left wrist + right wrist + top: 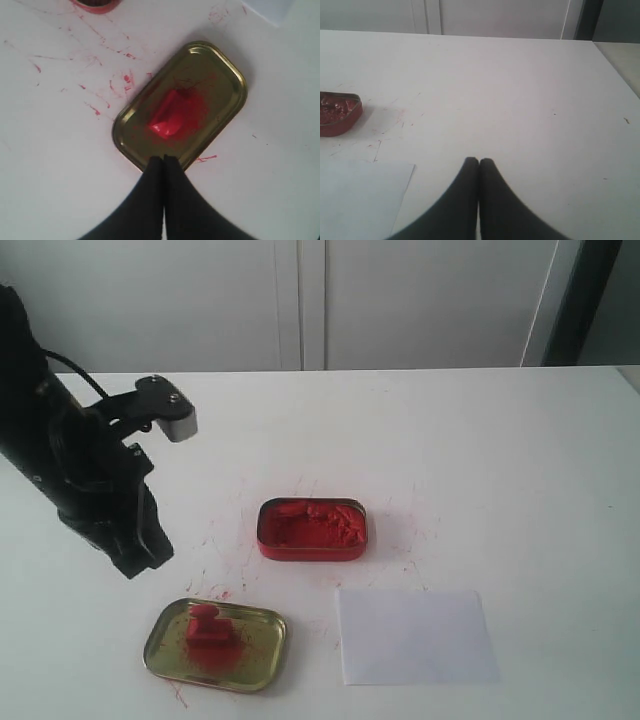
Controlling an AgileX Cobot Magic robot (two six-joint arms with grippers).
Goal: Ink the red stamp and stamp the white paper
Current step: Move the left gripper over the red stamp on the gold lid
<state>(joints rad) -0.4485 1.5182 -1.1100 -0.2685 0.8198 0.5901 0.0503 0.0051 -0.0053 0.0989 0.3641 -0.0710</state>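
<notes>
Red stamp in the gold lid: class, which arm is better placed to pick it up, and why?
Left. Its shut left gripper hangs near the gold lid holding the red stamp; the right gripper sits beside the white paper, stamp out of its view.

left wrist view's edge cuts off the red tin (95,4) and the white paper (266,7).

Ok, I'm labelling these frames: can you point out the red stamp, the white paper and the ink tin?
red stamp (208,628), exterior view, middle of the block.
white paper (415,636), exterior view, centre of the sheet.
red ink tin (312,551), exterior view, front wall.
</notes>
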